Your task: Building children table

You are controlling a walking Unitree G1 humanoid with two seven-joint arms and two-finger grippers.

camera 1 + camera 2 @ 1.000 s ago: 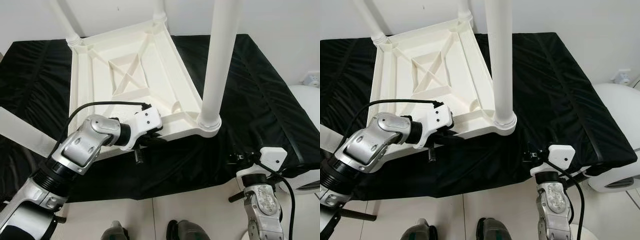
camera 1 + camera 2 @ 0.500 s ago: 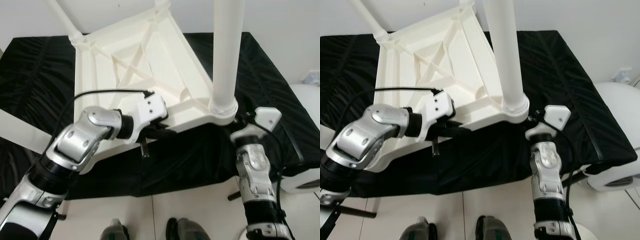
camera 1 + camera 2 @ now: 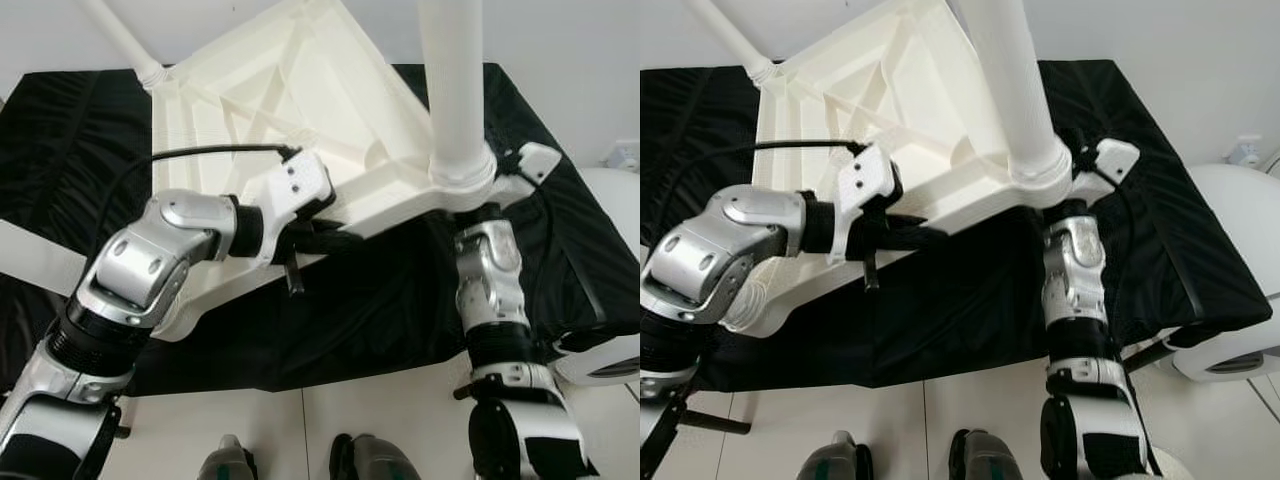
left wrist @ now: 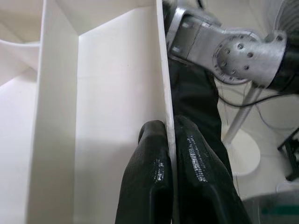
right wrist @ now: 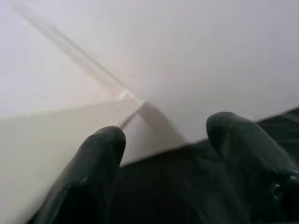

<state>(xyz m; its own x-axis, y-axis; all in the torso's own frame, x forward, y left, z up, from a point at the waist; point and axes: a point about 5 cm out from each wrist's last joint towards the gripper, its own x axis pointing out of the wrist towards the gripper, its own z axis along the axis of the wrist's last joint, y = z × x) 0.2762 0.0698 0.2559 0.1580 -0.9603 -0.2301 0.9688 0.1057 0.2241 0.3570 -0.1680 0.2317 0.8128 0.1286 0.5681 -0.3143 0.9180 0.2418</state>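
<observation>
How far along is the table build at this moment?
Done: legs stand fitted in the upturned tabletop. In hand: left gripper pinches its near rim, tilted off the black cloth; right gripper, open, sits at the near-right corner. Left: setting it upright.

A black cloth (image 3: pixel 90 130), creased in long folds, covers a low platform set against a plain white wall (image 3: pixel 1180 40) — below it lies a pale tiled floor (image 3: pixel 300 430), with a rounded white object (image 3: pixel 1240 260) at the platform's right.
</observation>
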